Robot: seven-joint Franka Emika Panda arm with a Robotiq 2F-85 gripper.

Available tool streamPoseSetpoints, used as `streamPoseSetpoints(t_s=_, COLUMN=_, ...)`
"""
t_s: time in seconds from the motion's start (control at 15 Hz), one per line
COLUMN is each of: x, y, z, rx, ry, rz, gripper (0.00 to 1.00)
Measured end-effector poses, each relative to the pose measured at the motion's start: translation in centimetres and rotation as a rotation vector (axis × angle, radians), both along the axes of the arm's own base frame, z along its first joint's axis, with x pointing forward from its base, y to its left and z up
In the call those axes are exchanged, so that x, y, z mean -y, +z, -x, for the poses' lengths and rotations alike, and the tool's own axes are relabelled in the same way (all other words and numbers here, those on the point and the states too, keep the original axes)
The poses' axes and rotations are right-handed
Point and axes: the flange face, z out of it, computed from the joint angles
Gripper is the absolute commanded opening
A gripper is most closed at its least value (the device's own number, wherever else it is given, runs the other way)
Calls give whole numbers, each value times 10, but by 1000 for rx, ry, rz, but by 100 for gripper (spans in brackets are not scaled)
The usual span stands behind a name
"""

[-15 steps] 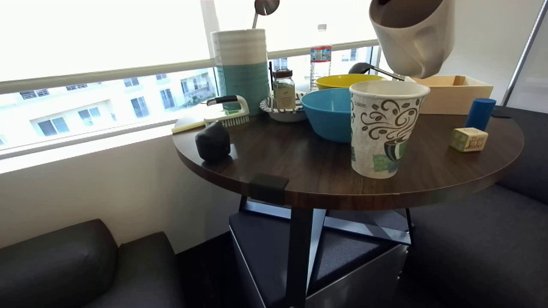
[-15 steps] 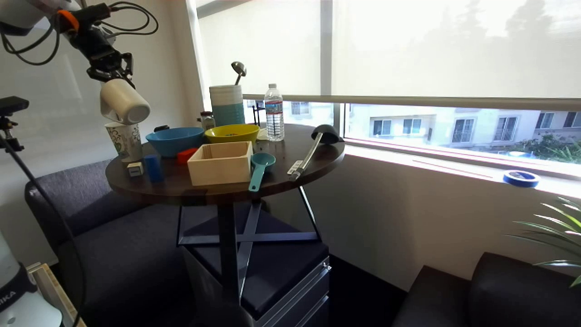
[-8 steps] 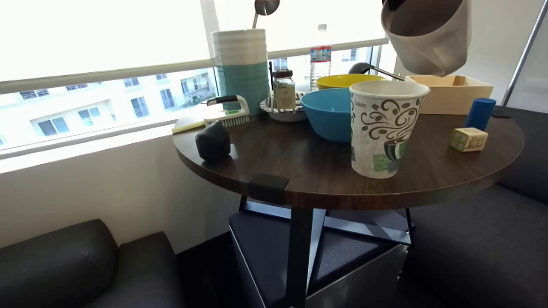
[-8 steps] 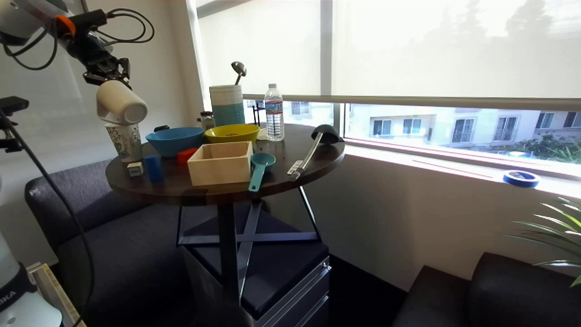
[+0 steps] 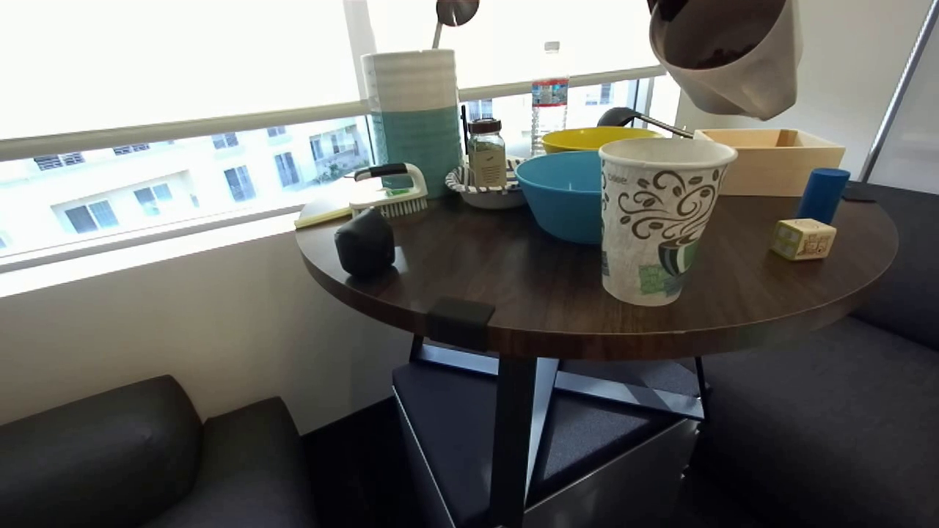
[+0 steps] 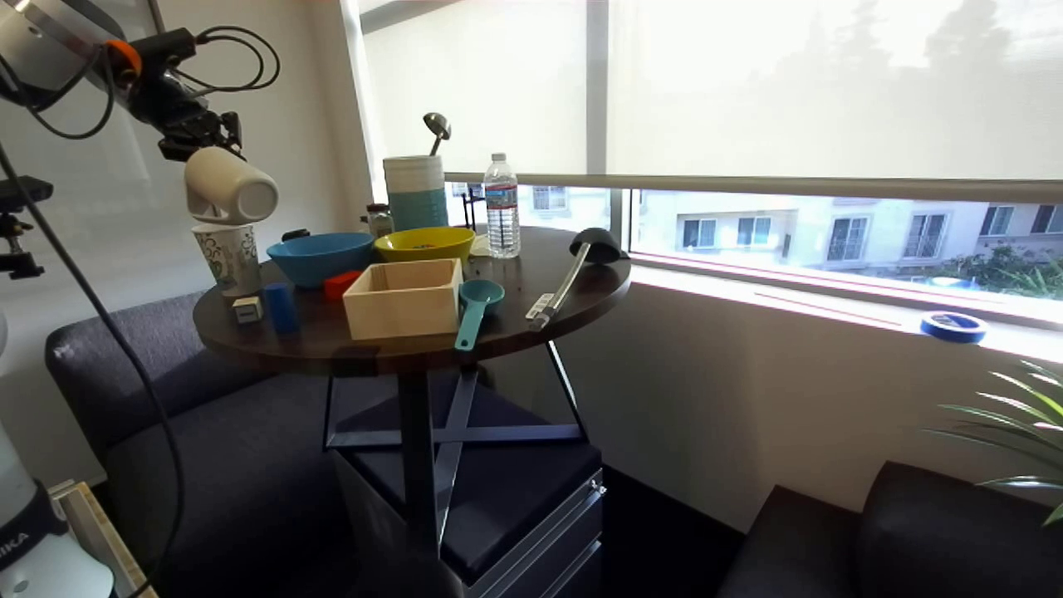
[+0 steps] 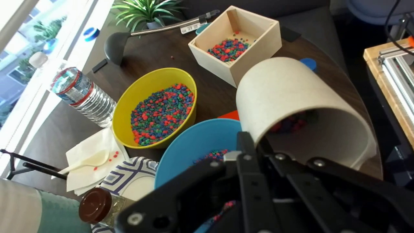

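1. In the wrist view, I saw the end effector (image 7: 256,144) clamped on the rim of a tipped mug (image 7: 284,89), coloured bits (image 7: 288,124) inside it.
2. In an exterior view, the mug hung above the worktop (image 5: 506,275), higher than the paper cup (image 5: 656,231).
3. In an exterior view, the box (image 6: 403,311) stood near a blue cylinder (image 6: 281,309), with the blue bowl (image 6: 320,267) behind.

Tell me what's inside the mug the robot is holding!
Little bits, some red and some dark, lie inside the tilted mug. Its own side covers the deepest part in the wrist view, so I can't tell how many there are.
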Motion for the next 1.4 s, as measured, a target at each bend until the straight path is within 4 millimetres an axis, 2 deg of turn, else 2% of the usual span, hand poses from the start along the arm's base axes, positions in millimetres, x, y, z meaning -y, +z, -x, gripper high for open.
streamPoseSetpoints(t_s=0.53, x=-18, y=-20, z=7, rx=-22, ry=20, rz=139, gripper=1)
streamPoseSetpoints(t_s=1.0, x=-24, y=-29, z=-2, rx=-1, ry=44, rz=201, gripper=1)
streamPoseSetpoints(t_s=1.4, x=-32, y=-44, z=-3, rx=-15, ry=52, rz=264, gripper=1)
